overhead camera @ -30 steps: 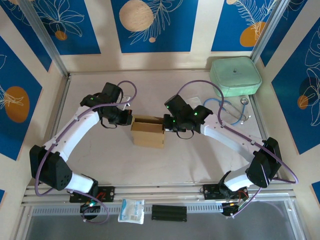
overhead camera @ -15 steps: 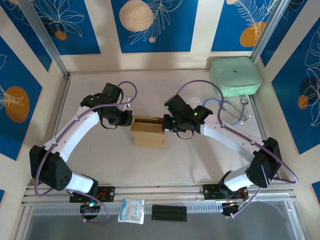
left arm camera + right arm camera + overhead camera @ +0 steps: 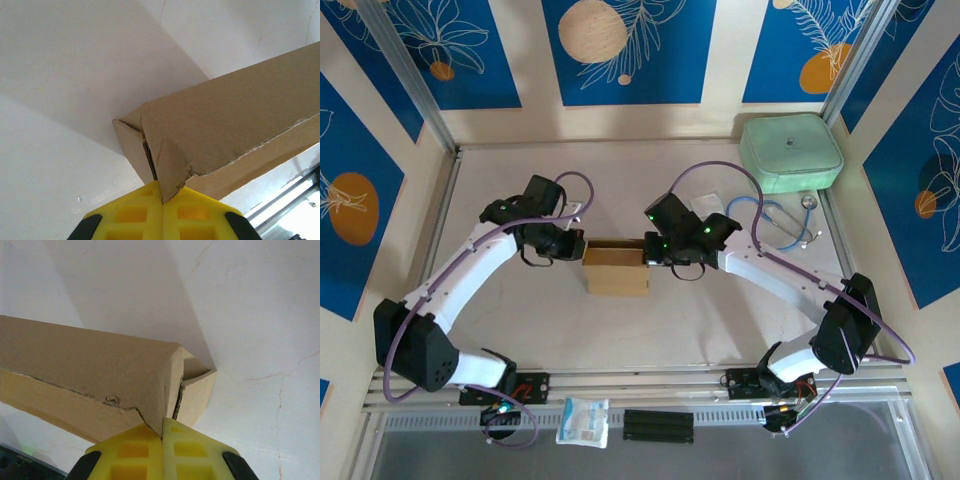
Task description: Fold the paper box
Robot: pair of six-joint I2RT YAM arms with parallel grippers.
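A small brown kraft paper box (image 3: 616, 270) stands on the white table between the two arms, partly folded. My left gripper (image 3: 578, 245) is shut on the box's upper left corner; the left wrist view has its yellow fingers (image 3: 135, 215) pinching a cardboard corner flap (image 3: 172, 175). On the opposite side, my right gripper (image 3: 648, 250) is shut on the box's upper right corner. There the yellow fingers (image 3: 192, 450) clamp the edge of the paper box (image 3: 100, 370) where two walls meet.
A mint-green rounded case (image 3: 790, 151) sits at the back right, with a stethoscope (image 3: 785, 220) in front of it. On the near rail lie a white packet (image 3: 584, 421) and a black bar (image 3: 658, 425).
The left gripper has shifted slightly toward the near side with its box corner. The box's far wall still stands upright, and the box keeps about the same shape.
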